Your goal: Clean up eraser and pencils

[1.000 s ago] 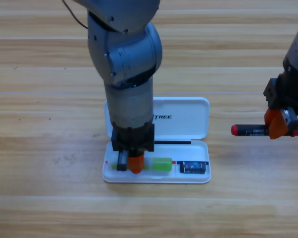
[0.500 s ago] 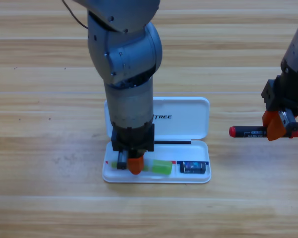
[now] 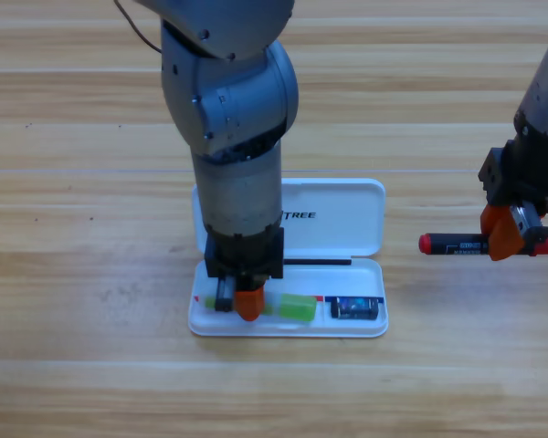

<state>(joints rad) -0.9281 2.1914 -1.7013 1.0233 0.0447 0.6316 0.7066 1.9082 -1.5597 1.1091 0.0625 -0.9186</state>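
The white case (image 3: 347, 205) lies open in the middle of the table. My left gripper (image 3: 237, 299) points straight down into its tray, shut on the light green pencil (image 3: 297, 307), which lies along the tray and sticks out to the gripper's right. The eraser (image 3: 354, 308), a small dark block, sits in the tray's right end. Right of the case, my right gripper (image 3: 508, 232) is shut on the black pencil (image 3: 457, 244) with red ends, holding it level above the table.
Bare wooden table surrounds the case on all sides. The left arm's thick grey body (image 3: 233, 109) covers the left part of the case lid. The right arm enters at the picture's right edge.
The right gripper has carried the black pencil slightly to the left. The green pencil's visible end has sunk a little lower in the tray. The left arm has hardly moved.
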